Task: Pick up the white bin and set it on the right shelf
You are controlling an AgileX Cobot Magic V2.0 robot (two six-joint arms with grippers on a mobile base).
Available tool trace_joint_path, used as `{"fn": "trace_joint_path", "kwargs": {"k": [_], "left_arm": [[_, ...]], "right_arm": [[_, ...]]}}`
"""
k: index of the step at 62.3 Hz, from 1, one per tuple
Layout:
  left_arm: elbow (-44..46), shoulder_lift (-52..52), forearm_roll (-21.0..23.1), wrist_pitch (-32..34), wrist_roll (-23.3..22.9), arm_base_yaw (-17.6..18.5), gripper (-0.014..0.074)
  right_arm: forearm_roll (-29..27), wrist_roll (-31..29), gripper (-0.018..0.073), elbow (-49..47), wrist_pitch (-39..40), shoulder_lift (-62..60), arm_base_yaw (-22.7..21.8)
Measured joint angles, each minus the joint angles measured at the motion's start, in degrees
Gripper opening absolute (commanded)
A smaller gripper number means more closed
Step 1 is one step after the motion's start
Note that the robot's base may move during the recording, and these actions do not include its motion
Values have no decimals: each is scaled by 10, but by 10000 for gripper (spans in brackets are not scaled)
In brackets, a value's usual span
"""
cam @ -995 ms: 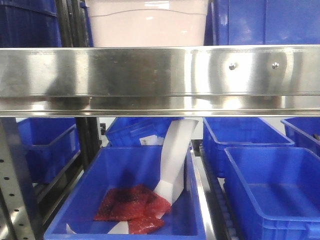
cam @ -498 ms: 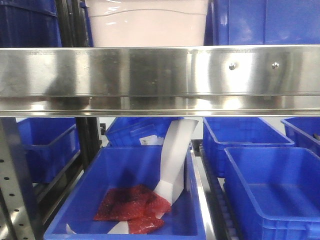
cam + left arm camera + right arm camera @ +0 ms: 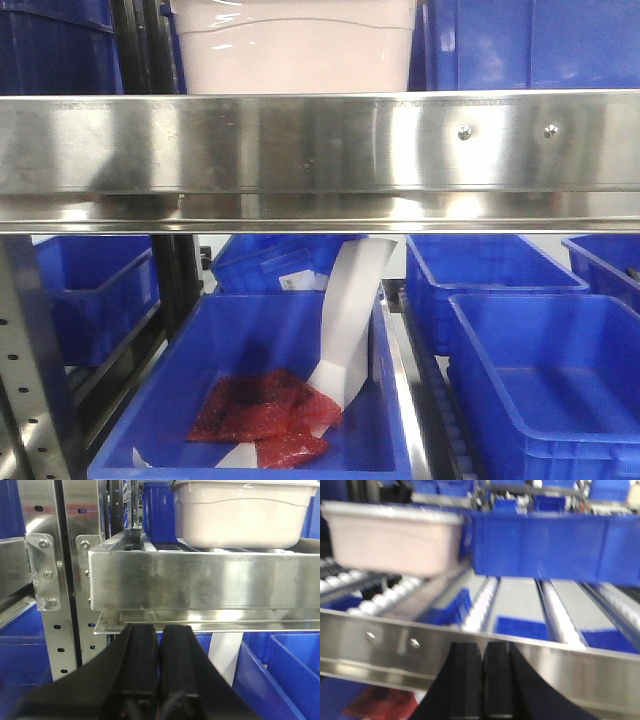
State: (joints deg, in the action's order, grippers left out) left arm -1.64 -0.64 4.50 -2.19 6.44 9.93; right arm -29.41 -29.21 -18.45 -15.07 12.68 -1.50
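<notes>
The white bin sits on the upper rack level, behind the broad steel front beam. In the left wrist view the white bin rests on rollers up and to the right of my left gripper, which is shut on nothing just below the beam. The right wrist view is blurred. There the white bin stands at the far left, and my right gripper is shut and empty in front of the right shelf's beam, right of its two screws. Bare roller lanes lie behind it.
A long blue crate stands on the right shelf beside the bin. Perforated uprights rise at the left. Below the beam are several blue crates; one holds red packets and a white strip.
</notes>
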Motion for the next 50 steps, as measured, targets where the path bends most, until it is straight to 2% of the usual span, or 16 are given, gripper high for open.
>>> {"fn": "trace_joint_path", "kwargs": {"k": [4, 9, 16, 25, 41, 50], "left_arm": [[0, 0, 0, 0, 0, 0, -118], [0, 0, 0, 0, 0, 0, -118], [0, 0, 0, 0, 0, 0, -118], [0, 0, 0, 0, 0, 0, -118], [0, 0, 0, 0, 0, 0, -118], [0, -1, 0, -1, 0, 0, -118]], "right_arm": [[108, 105, 69, 0, -7, 0, 0], [213, 233, 69, 3, -9, 0, 0], [298, 316, 69, 25, 1, 0, 0], [324, 335, 69, 76, 27, -12, -1], [329, 337, 69, 184, 59, -105, -29], [329, 339, 69, 200, 60, -132, -32]]}}
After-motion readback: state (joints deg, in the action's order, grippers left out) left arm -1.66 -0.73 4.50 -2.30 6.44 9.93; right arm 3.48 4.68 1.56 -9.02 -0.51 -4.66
